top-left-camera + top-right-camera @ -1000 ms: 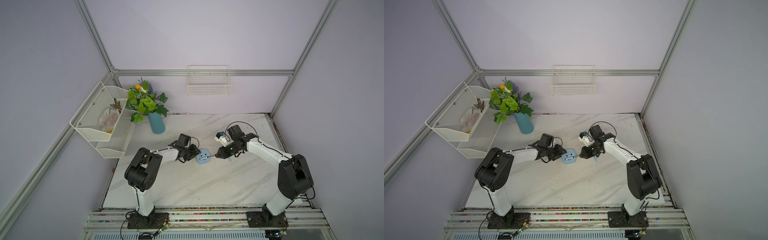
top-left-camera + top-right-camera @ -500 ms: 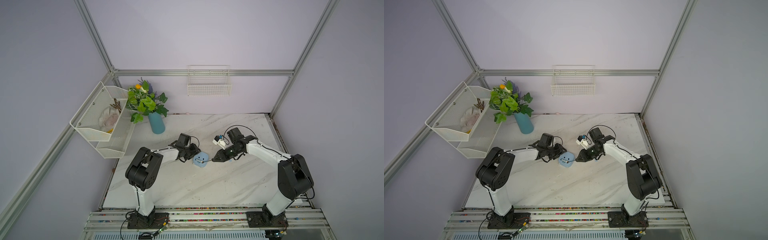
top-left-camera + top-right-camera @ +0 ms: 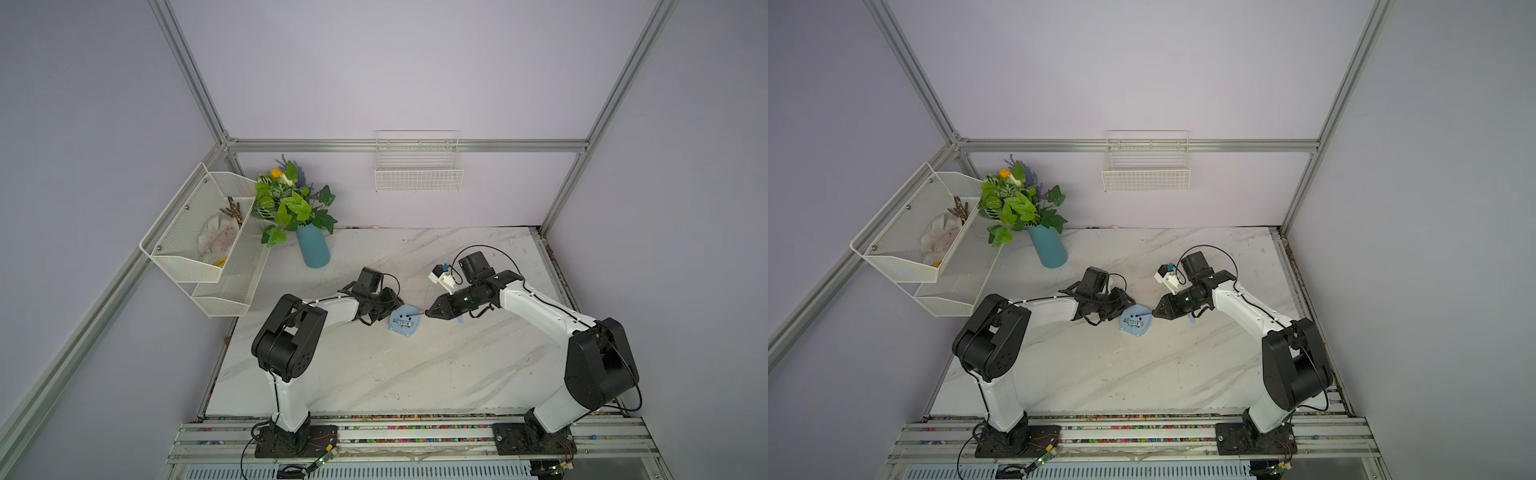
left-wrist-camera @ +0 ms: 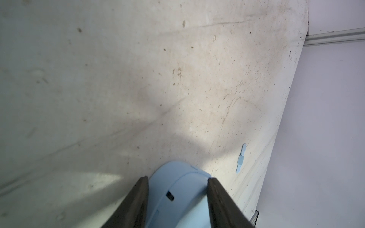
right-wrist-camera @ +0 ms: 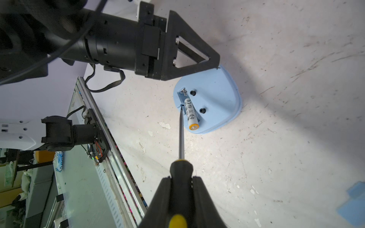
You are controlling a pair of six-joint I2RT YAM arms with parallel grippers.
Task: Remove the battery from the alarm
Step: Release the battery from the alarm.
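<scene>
I am standing in a small room with pale purple walls and shiny metal bars along the corners. A white wire basket hangs on the back wall. A white mesh shelf hangs on the side wall with a crumpled cloth in it. A blue vase with green leaves stands at the back of the table. The table top is white with grey streaks like marble, and up close it has lots of little brown specks and scratches. A metal rail runs along the front edge, and both arms stand on it. The alarm lies near the middle of the table with its blue back up. The left gripper has its jaws closed on the sides of the alarm. The battery lies in the open slot in the back of the alarm, with its orange-ringed end by the rim. The right gripper has its jaws squeezed on the black handle of the screwdriver. The thin tip is at the slot edge, right beside the battery, but I cannot tell if it touches the battery. A small blue piece lies flat on the table near the right gripper.
</scene>
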